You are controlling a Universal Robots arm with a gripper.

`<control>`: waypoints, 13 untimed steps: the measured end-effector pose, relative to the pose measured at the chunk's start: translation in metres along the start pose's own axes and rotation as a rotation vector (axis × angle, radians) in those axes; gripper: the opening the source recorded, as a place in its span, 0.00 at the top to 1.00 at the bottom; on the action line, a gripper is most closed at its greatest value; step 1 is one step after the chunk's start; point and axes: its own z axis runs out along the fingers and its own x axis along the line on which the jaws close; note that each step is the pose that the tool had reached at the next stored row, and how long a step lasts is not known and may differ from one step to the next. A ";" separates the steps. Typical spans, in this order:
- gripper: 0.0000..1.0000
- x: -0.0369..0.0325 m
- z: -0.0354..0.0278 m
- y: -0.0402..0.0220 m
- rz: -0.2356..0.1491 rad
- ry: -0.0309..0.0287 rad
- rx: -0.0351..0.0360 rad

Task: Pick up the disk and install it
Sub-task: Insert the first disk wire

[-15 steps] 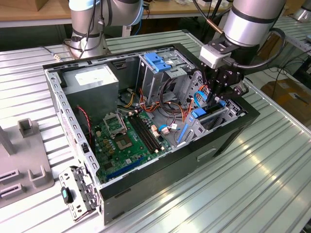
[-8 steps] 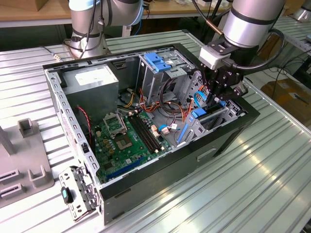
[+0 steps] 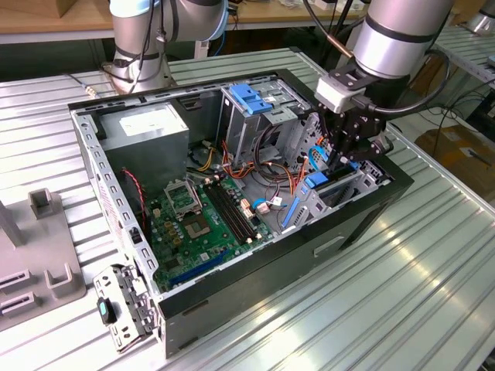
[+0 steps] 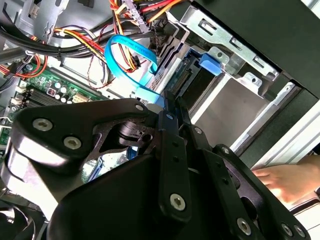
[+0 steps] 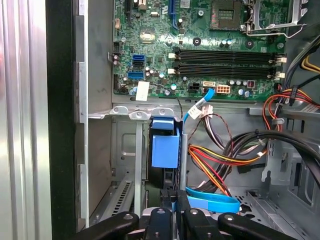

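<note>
The gripper (image 3: 343, 158) stands pressed together on the edge of the disk (image 5: 165, 145), which hangs straight below it, long axis running down into the drive bay (image 3: 352, 185) at the computer case's (image 3: 232, 255) corner; the blue cable (image 5: 212, 201) lies just beside.

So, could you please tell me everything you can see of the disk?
The disk stands on edge in the drive bay at the case's corner on the exterior view's right, directly under the gripper. It looks like black with blue plastic rails; in the first wrist view one blue rail end shows. Its label is hidden.
</note>
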 end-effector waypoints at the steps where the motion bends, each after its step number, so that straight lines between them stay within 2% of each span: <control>1: 0.84 -0.0001 0.0007 0.0001 0.000 -0.0002 0.0000; 9: 0.83 -0.0001 0.0021 0.0002 0.000 -0.0014 0.0002; 11: 0.71 -0.0001 0.0020 0.0002 0.000 -0.0010 0.0002; 12: 0.71 -0.0001 0.0018 0.0002 0.000 -0.0006 0.0001; 13: 0.65 -0.0001 0.0018 0.0002 0.000 -0.0006 0.0001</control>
